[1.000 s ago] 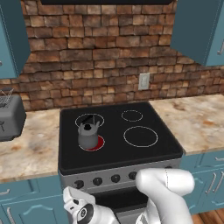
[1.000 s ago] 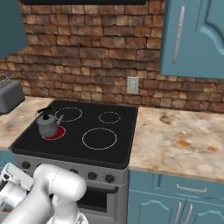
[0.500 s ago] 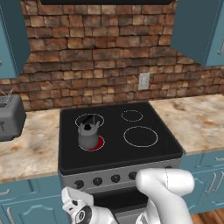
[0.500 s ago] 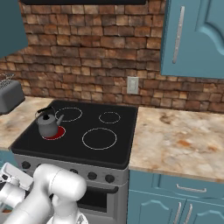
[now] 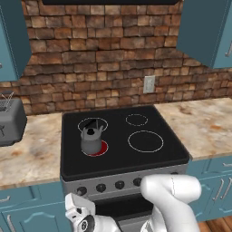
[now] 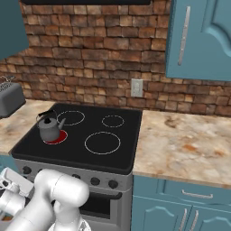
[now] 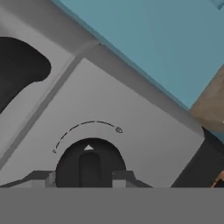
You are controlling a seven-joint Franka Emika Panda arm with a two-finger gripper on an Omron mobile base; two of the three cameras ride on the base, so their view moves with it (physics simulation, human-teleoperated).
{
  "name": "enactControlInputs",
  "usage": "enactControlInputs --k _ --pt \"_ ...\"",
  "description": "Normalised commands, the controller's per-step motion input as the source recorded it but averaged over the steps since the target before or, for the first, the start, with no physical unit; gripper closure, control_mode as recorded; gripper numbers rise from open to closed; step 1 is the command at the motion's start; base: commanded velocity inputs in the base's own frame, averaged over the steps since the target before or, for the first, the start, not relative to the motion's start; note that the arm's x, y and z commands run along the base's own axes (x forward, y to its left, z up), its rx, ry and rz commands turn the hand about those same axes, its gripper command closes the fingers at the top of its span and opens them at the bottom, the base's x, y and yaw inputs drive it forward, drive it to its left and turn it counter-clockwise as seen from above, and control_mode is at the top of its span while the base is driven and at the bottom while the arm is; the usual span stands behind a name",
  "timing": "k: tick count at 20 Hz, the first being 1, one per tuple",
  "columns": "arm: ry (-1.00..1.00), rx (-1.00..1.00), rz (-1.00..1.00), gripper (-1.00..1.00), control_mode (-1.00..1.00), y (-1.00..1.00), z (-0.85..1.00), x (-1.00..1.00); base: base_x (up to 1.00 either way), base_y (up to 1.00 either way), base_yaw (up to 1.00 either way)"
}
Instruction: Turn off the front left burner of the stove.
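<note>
Hand: the hand [image 7: 89, 181], low at the stove's front panel, has its fingers open on either side of a black knob's grip; a white pointer and dial arc sit just above the knob.
Panel: a row of knobs [image 5: 119, 184] runs along the grey front edge, blue cabinet [image 7: 157, 43] just beside the panel.
Burner: the front left burner [image 5: 100, 148] glows red at the near left of the stove [image 5: 136, 158], partly under a grey kettle [image 5: 91, 139] standing on it.
Glass top: three unlit rings [image 5: 145, 141] lie bare, leaving open room right of the kettle.
Table: marbled table [image 6: 189, 149] flanks the stove; a toaster [image 5: 10, 120] stands left, well apart.
Wall: brick [image 5: 99, 63] rises behind.
</note>
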Motion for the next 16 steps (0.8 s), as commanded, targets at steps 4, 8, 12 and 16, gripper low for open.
enactControlInputs --k 4,8,12,16 --pt "-0.03 0.2 0.0 1.0 -1.0 -0.01 0.58 0.0 0.0 0.0 0.0" --pt "-0.01 0.23 -0.01 1.0 -1.0 -0.02 0.65 0.02 0.0 0.0 0.0" --pt "0.0 0.23 -0.03 1.0 -1.0 0.0 0.75 0.16 0.0 0.0 0.0" --pt "0.0 0.24 -0.03 1.0 -1.0 0.0 0.8 0.29 0.0 0.0 0.0"
